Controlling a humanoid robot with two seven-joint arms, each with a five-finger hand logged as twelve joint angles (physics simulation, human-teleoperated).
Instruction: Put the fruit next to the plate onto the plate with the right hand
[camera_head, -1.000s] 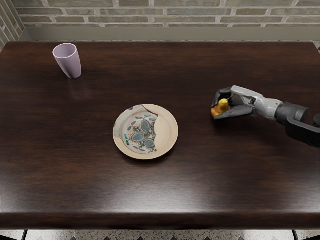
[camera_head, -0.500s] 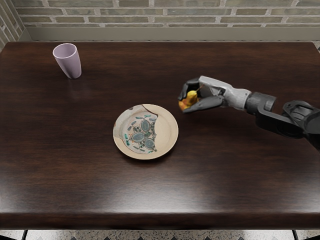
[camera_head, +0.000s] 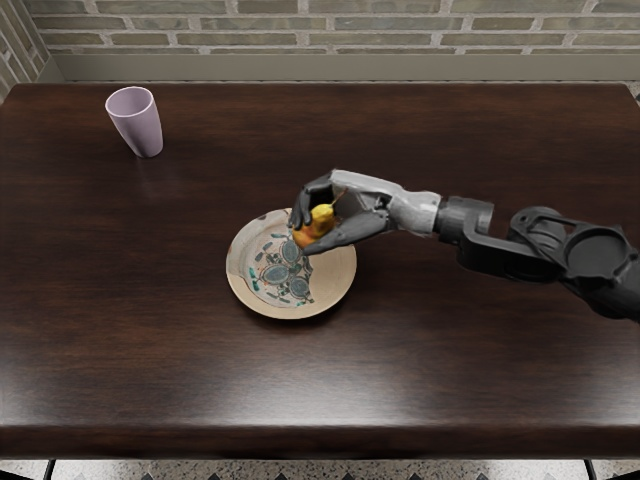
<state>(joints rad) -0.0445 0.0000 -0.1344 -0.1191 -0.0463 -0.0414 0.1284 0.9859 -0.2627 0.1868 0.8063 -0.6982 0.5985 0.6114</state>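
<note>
The right hand (camera_head: 325, 212) was closed around the fruit (camera_head: 318, 222), a small yellow-orange piece pinched between the curled fingers and thumb. It hung over the far right part of the plate (camera_head: 340, 278), inside the rim; whether the fruit touched the plate I could not tell. The plate sat near the middle of the table (camera_head: 450, 380), well apart from every edge. The arm (camera_head: 540, 250) extended from the right edge, low over the wood. A cup (camera_head: 136, 121) stood upright near the far left corner, well away from hand and plate. Bare wood lay all round the plate, widest toward the right and the left.
</note>
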